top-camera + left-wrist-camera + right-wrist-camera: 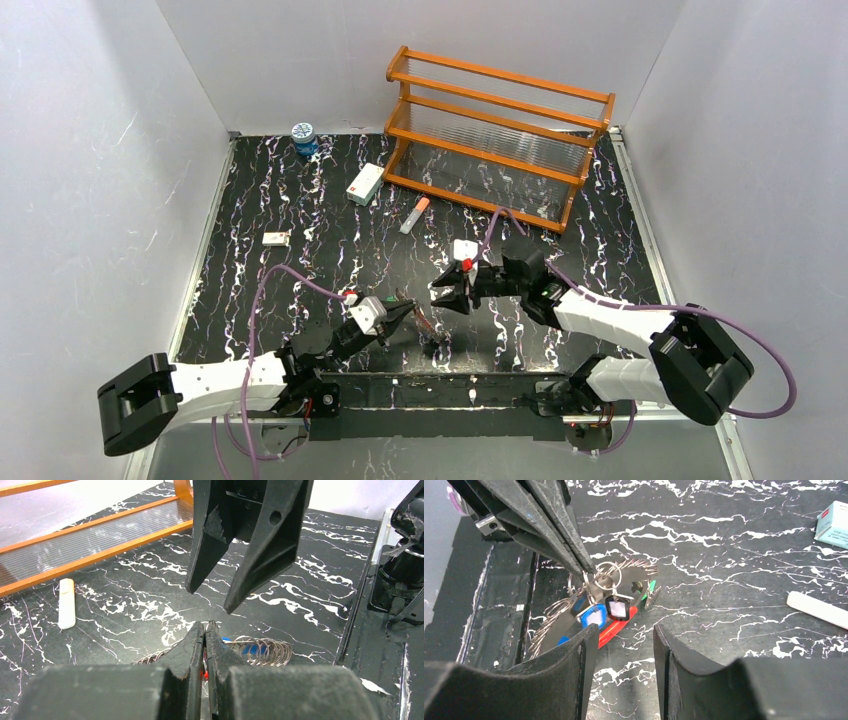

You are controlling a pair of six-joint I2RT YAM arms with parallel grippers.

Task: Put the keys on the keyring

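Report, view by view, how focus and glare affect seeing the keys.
Top external: even light, but the keys are tiny against the table's white veining. Left wrist: the left gripper, blurred, hides part of them. Right wrist: keys and red keyring in focus, metal glinting; the right gripper is soft.

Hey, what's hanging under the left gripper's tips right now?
The left gripper pinches the keyring; a blue-headed key and a dark-headed key dangle from it above a red strip. A finger of the right gripper hides the strip's lower end.
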